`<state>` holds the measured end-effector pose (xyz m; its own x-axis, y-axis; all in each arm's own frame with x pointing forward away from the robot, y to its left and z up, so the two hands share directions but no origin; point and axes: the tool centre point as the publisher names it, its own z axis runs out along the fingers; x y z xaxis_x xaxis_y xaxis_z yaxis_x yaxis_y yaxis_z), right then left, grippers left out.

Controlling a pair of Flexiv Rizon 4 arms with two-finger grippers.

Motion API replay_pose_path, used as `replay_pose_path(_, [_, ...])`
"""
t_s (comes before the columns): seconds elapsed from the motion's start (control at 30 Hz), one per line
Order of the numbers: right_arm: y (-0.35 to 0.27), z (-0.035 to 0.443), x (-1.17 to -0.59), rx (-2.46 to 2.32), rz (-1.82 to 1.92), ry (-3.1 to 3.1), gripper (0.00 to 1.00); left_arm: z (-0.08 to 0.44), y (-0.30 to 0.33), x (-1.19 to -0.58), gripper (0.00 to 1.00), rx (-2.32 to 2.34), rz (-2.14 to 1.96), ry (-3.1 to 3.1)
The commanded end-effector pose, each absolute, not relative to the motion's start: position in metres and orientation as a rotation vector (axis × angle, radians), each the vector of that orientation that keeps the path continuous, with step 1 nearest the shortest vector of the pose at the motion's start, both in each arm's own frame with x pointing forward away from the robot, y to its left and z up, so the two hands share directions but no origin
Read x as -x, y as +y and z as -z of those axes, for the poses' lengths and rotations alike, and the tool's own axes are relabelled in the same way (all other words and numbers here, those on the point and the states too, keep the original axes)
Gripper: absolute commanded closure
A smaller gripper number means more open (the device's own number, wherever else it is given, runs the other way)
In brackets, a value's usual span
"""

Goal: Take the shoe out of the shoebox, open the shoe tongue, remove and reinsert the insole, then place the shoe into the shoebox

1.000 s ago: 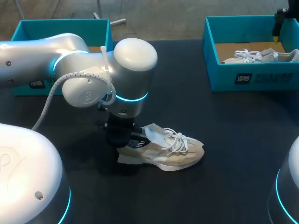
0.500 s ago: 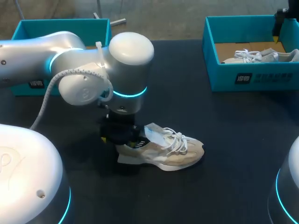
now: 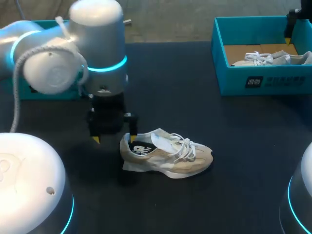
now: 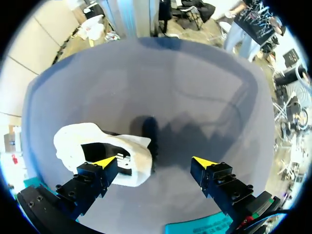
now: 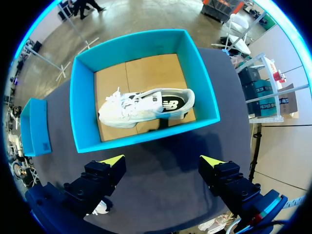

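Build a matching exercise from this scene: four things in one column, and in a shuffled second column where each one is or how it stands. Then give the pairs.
1. beige shoe
2. white shoe
3. left gripper
4. right gripper

A. open, with the teal shoebox ahead of it
B. lying inside the teal shoebox
C. standing on its sole on the table
D. open, one finger at a shoe's heel

Pairs: 1-C, 2-B, 3-D, 4-A
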<state>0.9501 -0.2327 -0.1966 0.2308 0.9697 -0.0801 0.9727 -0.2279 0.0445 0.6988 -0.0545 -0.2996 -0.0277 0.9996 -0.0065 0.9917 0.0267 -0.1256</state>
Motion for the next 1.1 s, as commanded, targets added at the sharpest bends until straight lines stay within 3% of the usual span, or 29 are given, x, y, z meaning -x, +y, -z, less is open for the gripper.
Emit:
replay_pose_path(0.03, [-0.233,0.197,-0.950,-2.397,0.053,1.895,0.00,0.281,-0.018,-0.690,0.00,2.132,-0.338,-2.314])
replay_pose_path(0.33, [-0.233,0.197,-0.950,-2.397,0.053,1.895,0.00,0.278,0.009,-0.693,0.00,1.732,-0.626,-2.386])
replay_pose_path(0.83, [-0.233,0.197,-0.950,-2.397,0.053,1.895,0.00,0.278,0.009,-0.693,0.00,1.732,-0.626,-2.386])
replay_pose_path(1.1, [-0.233,0.197,-0.950,-2.397,0.053,1.895,0.00,0.294,0.031,-0.692,0.00,1.250,-0.968,-2.455])
